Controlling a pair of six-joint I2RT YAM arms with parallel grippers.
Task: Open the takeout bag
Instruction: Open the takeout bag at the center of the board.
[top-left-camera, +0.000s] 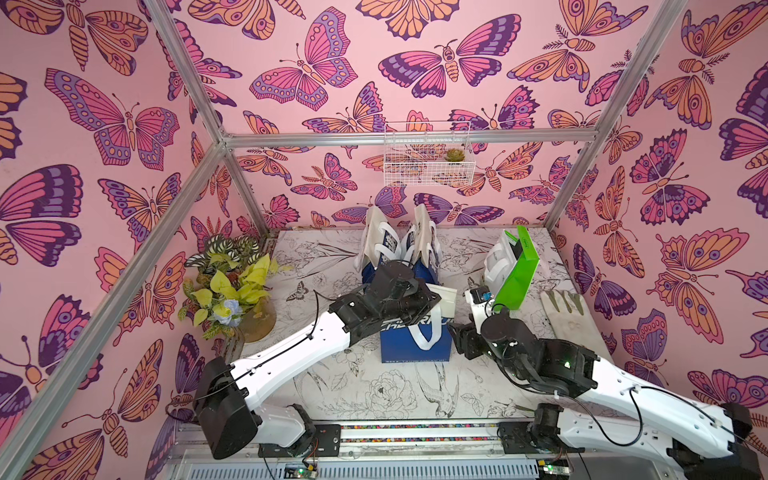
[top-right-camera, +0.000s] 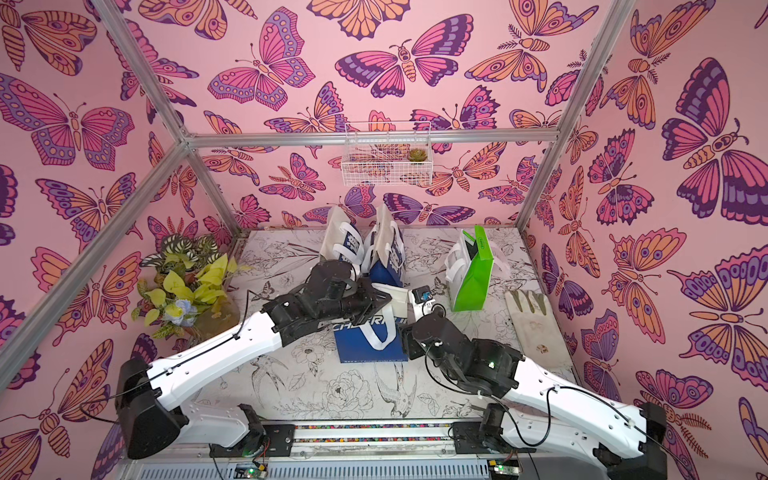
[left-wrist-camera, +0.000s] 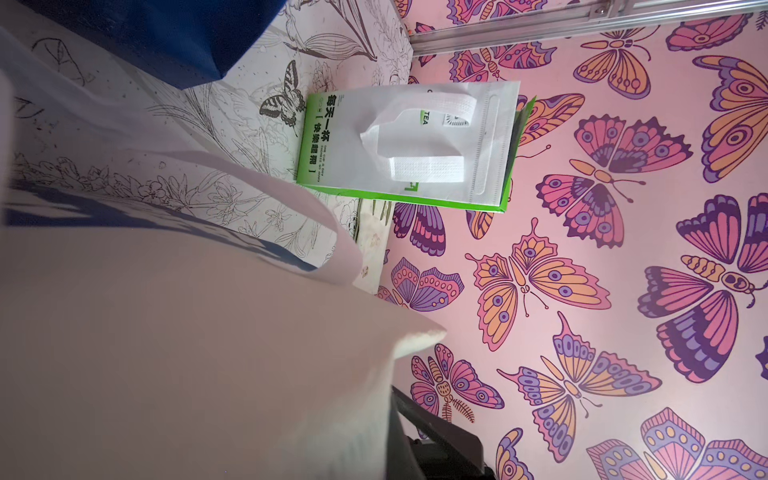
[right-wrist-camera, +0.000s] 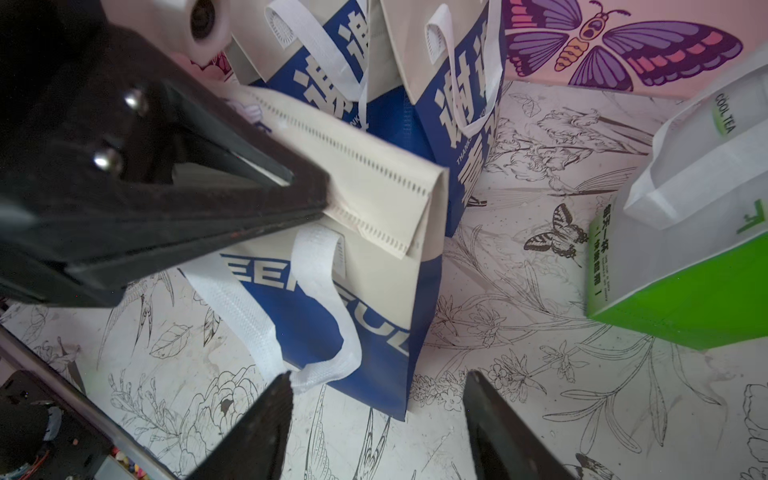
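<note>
Bag: the takeout bag (top-left-camera: 415, 345), blue below and cream above, stands upright on the table (top-left-camera: 374, 386), just below the centre of both top views. More bags of its kind (top-left-camera: 399, 245) stand behind it, toward the back wall.
Left claw: my left gripper (right-wrist-camera: 322, 199) is pressed together on the folded cream flap (right-wrist-camera: 374, 183) at the bag's mouth. The right wrist view shows the flap pinched between my jaws.
Right claw: my right gripper (right-wrist-camera: 378, 376) has its jaws apart and holds nothing. In both top views it sits just right of the bag, lower than the mouth.
Handle: the white handle loop (right-wrist-camera: 324, 299) hangs slack down the bag's near face. Its lowest bend is close to one of my right fingertips (right-wrist-camera: 278, 390); I cannot tell whether they touch.
Axis: in the top views the flap's fold runs across the frame from left to right, from my left jaws out to a free corner on the right.
Bearing: from my right claw that free corner lies higher and a little toward frame left. My right arm is the nearer one to it.
Judgement: the mouth looks shut, so opening likely calls for my left claw to peel the flap up while my right steadies the bag's right side.
Neighbour: the green bag (top-left-camera: 517, 274) stands to the upper right, apart from the bag.
</note>
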